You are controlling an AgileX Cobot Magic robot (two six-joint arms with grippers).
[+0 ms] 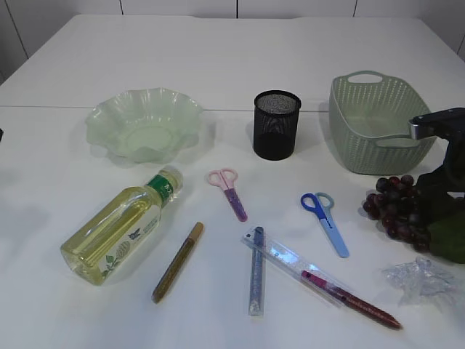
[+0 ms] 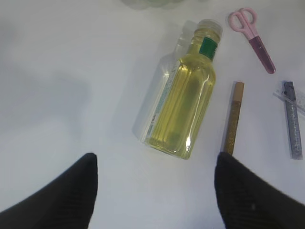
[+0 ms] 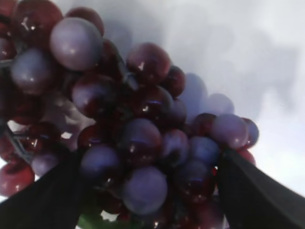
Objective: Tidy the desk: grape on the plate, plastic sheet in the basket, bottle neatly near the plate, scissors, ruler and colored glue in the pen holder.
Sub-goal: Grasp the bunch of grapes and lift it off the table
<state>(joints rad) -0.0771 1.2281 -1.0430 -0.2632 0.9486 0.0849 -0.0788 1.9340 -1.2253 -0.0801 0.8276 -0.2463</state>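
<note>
Both grippers stand wide open: the right gripper (image 3: 147,191) straddles the grape bunch (image 1: 396,207) at the desk's right edge, not visibly clamped; the left gripper (image 2: 155,179) hovers empty above bare desk (image 1: 218,58) beside the oil bottle (image 2: 183,107), whose green neck label is unreadable. Open room lies behind the plate (image 1: 145,123), pen holder (image 1: 276,123) and basket (image 1: 374,127).

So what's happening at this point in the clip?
A two-armed robot is tidying a desk and nothing is put away yet. The right gripper is open around the grape bunch, fingers on either side, not closed. The left gripper hangs open above the bottle, which lies on its side. The plate, pen holder and basket hold nothing visible; scissors, ruler, glue sticks and the plastic sheet lie loose on the table.
</note>
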